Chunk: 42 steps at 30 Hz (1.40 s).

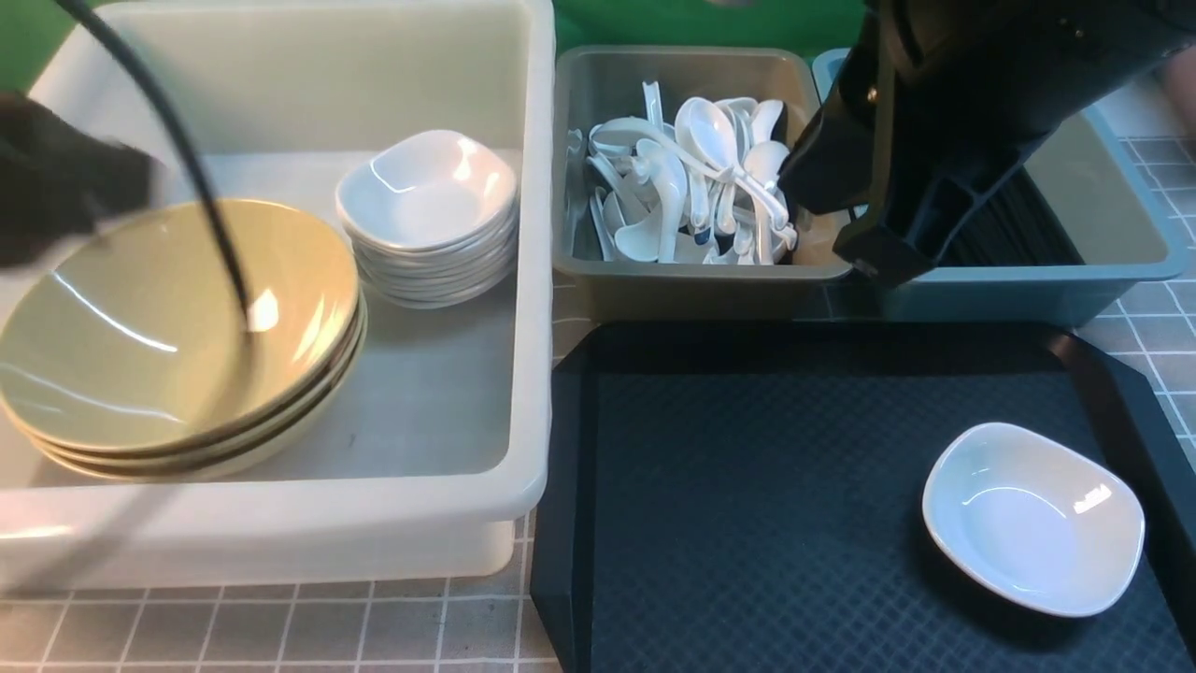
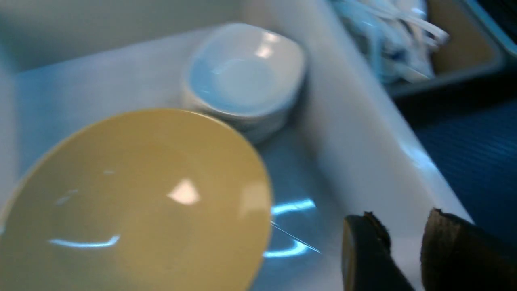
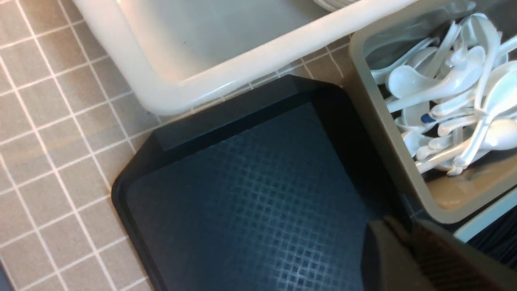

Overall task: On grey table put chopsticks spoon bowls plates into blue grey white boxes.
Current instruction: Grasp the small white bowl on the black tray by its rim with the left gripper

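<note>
Left tool (image 2: 396, 238): slightly parted, empty; blurred
Right tool (image 3: 404, 242): blurred, opening cannot be told
White box (image 1: 537, 280): upper left, cut off
Chopsticks (image 1: 1018, 224): upper right, partly hidden

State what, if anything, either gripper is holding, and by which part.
No item shows between the fingertips of the left gripper; the right gripper most likely holds something thin, but what it is and by which part cannot be told.

Black tray (image 1: 747, 523) open left of white bowl (image 1: 1034, 521).

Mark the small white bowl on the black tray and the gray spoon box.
White ceramic bowl (image 1: 1032, 519): front view, inner bottom.
Gray plastic box (image 1: 687, 272): front view, near rim.
</note>
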Tool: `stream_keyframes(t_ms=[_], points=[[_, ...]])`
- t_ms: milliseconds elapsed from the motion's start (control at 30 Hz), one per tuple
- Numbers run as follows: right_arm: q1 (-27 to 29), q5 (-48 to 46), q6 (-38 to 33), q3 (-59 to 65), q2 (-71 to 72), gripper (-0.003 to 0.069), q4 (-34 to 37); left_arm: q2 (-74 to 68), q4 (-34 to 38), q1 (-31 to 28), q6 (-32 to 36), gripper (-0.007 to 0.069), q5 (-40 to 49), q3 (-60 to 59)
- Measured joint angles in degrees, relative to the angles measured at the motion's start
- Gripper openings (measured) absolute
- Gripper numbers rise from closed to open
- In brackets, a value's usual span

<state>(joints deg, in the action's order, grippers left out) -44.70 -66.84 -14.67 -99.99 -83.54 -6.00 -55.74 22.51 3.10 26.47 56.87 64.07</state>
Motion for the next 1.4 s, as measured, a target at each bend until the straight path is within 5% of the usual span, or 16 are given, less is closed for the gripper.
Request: stream_keyframes(t_ms=[100,367,533,867,1100,1400], points=[[0.00,0.00,3.08,3.98,1.04,0.0080,-1.06,-2.49,-1.43,8.97,0.65,0.0018,1.66,0.00],[0.00,0.00,15.25,18.90,9.53,0.0080,-8.62,-13.47,-3.44,30.77,0.89,-0.0010,-1.51,0.00],[1.02,0.00,21.38,29.37,18.61,0.0080,-13.63,-20.27,-2.91,39.47,1.00,-0.0010,-5.78,0.07],[13.69,0.00,24.53,46.01,37.14,0.0080,-12.47,-40.49,-3.56,49.56,-1.24,-0.0001,-8.05,16.82],[14.53,0.00,24.53,47.77,46.88,0.0080,-6.17,-56.02,-8.44,50.15,-5.32,0.0111,-3.62,32.91],[14.53,0.00,24.07,47.77,49.26,0.0083,-5.62,-69.49,-12.04,50.09,-14.41,0.0439,-9.05,43.12]])
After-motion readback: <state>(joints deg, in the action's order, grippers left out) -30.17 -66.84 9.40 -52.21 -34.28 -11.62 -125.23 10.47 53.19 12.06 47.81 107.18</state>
